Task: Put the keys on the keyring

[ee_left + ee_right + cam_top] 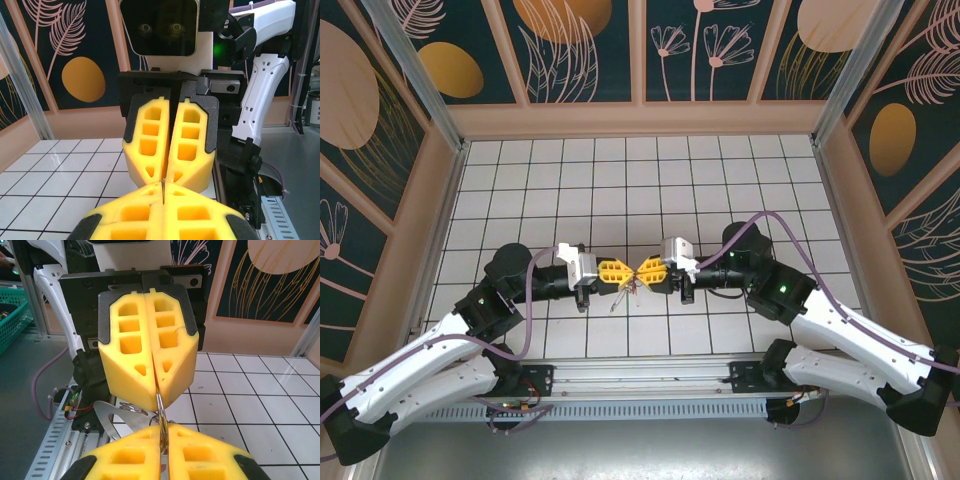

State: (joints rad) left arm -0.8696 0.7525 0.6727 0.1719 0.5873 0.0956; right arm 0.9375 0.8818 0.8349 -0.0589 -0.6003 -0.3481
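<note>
So the left gripper [625, 270] and right gripper [641, 271] meet tip to tip, left jaw pinched tight and right jaw still closing on the keyring [160, 412]: skinny silvery wire loop, seen edge-on.

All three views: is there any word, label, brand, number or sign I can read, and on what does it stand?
No readable text anywhere.
The wall panels: leaf and circle patterns, no lettering.
The left hand and right hand: plain yellow, unmarked.
The metal ring between the two: too thin to show any stamp.
The green basket: no label visible.
</note>
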